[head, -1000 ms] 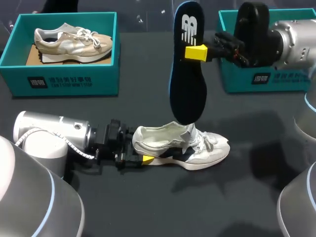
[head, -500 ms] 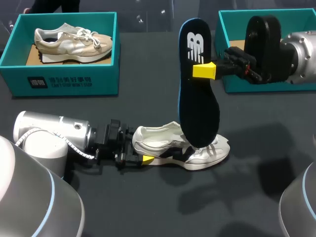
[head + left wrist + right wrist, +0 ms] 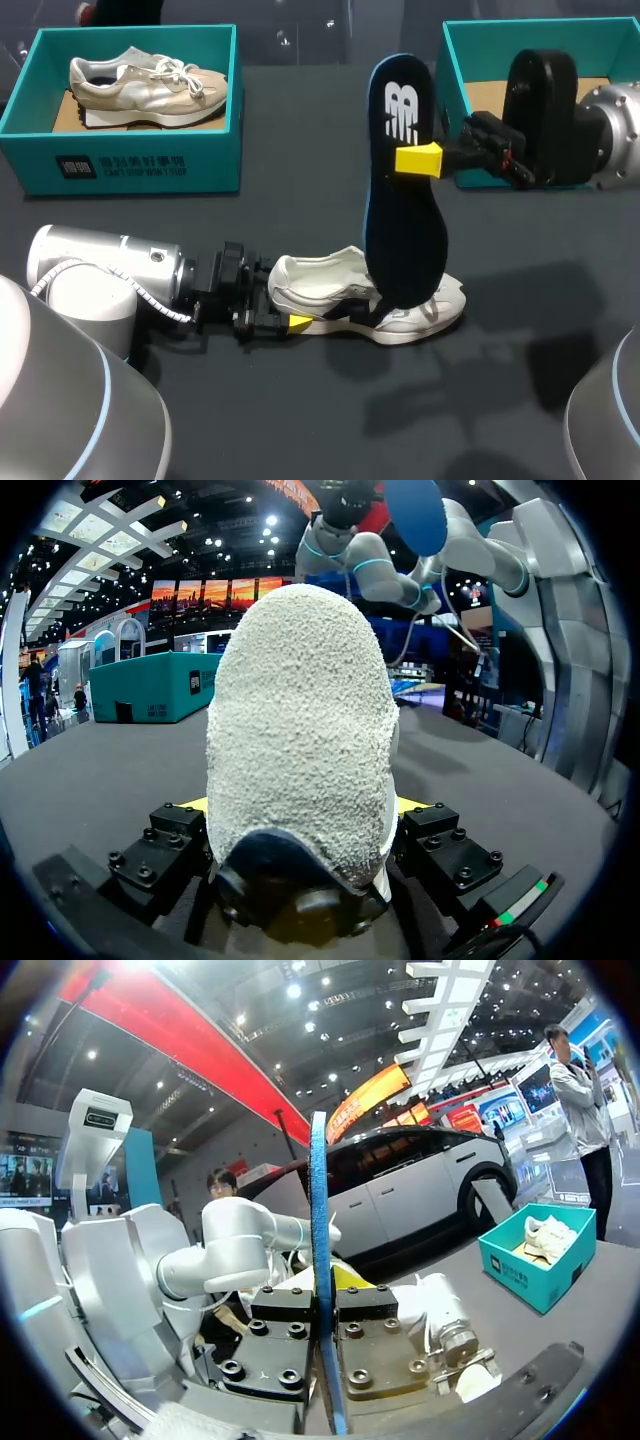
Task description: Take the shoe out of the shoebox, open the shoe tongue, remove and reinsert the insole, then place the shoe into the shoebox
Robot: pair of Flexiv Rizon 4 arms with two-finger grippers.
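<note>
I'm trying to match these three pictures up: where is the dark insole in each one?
Head view: the insole stands upright mid-table, its lower end at the white shoe.
Left wrist view: the insole is likely the blue rounded shape high above the shoe's heel.
Right wrist view: the insole is edge-on, a thin blue strip in the right gripper.
Shared landmark: the right gripper pinching it.

A brushed silver cylindrical left arm link [image 3: 100, 262] rises from a smooth grey shell [image 3: 50, 400] edged with a thin light-blue line, and a white coiled cable [image 3: 160, 305] runs along it. The left gripper [image 3: 300, 810] and right gripper [image 3: 322, 1305] are dark blocks studded with round screws, their fingers [image 3: 418, 160] tipped bright yellow.
</note>
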